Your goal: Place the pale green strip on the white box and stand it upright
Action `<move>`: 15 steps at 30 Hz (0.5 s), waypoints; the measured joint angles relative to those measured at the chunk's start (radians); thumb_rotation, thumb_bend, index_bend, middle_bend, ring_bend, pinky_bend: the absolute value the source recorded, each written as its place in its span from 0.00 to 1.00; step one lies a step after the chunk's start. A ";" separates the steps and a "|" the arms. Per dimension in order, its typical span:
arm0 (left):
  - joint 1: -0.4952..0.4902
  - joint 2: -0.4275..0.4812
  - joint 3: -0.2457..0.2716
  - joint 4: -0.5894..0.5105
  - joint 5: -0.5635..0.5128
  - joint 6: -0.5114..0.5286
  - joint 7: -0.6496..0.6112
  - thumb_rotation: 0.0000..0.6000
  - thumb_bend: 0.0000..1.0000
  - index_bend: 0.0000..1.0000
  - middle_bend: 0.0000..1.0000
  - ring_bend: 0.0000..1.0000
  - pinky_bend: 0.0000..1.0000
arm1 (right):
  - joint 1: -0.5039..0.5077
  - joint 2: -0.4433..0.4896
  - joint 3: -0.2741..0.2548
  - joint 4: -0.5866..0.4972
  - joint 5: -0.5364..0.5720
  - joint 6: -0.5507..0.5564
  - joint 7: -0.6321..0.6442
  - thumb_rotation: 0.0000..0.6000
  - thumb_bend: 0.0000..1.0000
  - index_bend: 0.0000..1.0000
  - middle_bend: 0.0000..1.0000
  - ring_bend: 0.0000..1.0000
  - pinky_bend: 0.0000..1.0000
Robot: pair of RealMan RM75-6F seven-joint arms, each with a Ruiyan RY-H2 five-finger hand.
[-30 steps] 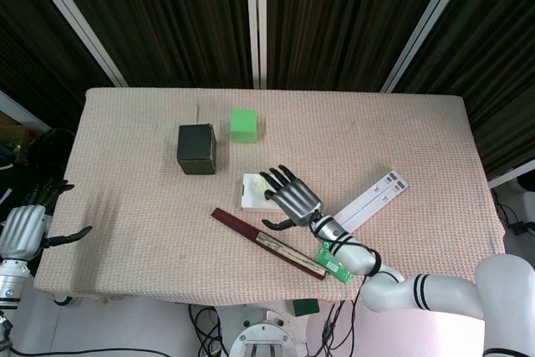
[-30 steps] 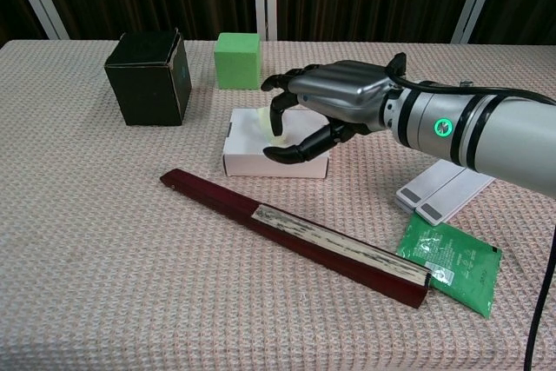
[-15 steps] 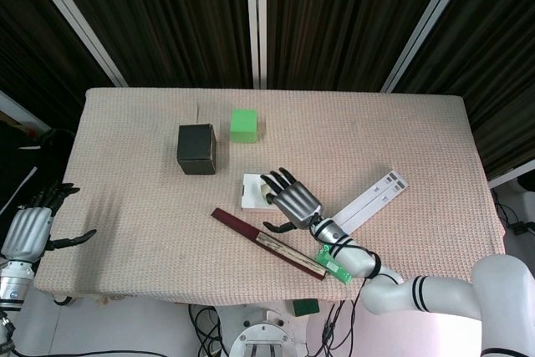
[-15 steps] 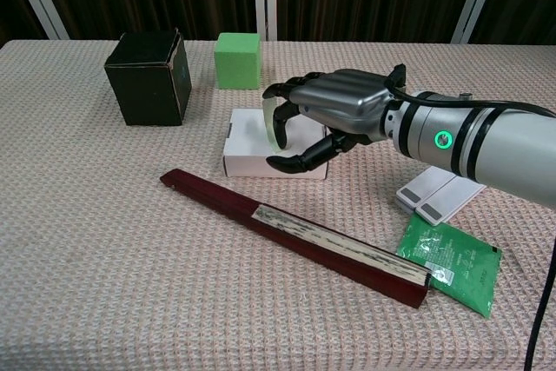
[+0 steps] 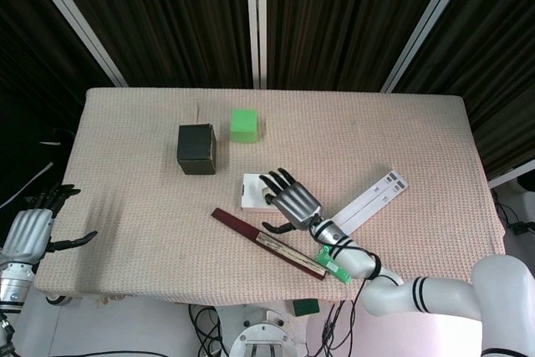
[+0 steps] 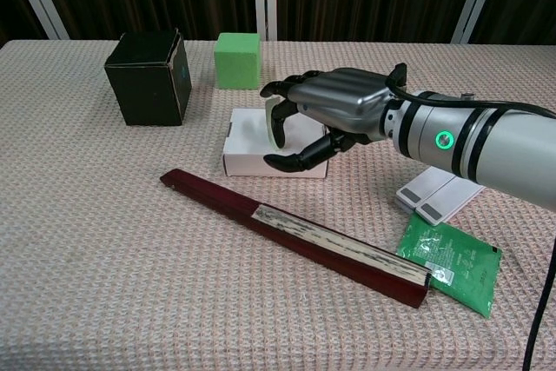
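Behind, dark curtains [image 5: 334, 14]; pink woven tablecloth [image 5: 376, 131].

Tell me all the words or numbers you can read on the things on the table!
None can be read.
Green packet: pale print on it, too small and blurred to read.
Black box: a small teal mark on its side, not legible.
White flat strips: dark end marks, no text legible.
Dark red folded fan, white box, green cube: no text showing.
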 measured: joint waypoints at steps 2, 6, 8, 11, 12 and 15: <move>0.000 0.000 -0.001 0.000 0.000 0.000 0.000 0.46 0.00 0.19 0.14 0.04 0.16 | -0.003 0.006 -0.002 -0.007 -0.011 0.006 0.006 0.32 0.33 0.40 0.00 0.00 0.00; 0.000 0.000 -0.001 0.000 0.000 -0.005 -0.001 0.46 0.00 0.19 0.14 0.04 0.16 | -0.005 0.005 -0.010 -0.004 -0.019 0.002 0.011 0.32 0.33 0.40 0.00 0.00 0.00; 0.000 -0.001 -0.001 0.000 0.000 -0.006 -0.001 0.46 0.00 0.19 0.14 0.04 0.16 | -0.004 0.000 -0.012 0.003 -0.017 -0.002 0.011 0.32 0.33 0.40 0.00 0.00 0.00; 0.001 0.001 -0.002 0.000 -0.001 -0.006 -0.002 0.46 0.00 0.19 0.14 0.04 0.16 | -0.001 -0.009 -0.013 0.017 -0.012 -0.009 0.008 0.32 0.33 0.40 0.00 0.00 0.00; 0.001 0.001 -0.003 -0.001 -0.001 -0.006 -0.002 0.47 0.00 0.19 0.14 0.04 0.16 | 0.000 -0.012 -0.013 0.021 -0.010 -0.012 0.006 0.32 0.34 0.40 0.00 0.00 0.00; 0.001 0.003 -0.004 0.000 -0.001 -0.007 -0.005 0.46 0.00 0.19 0.14 0.04 0.16 | 0.002 -0.018 -0.014 0.029 -0.007 -0.016 0.004 0.32 0.34 0.40 0.00 0.00 0.00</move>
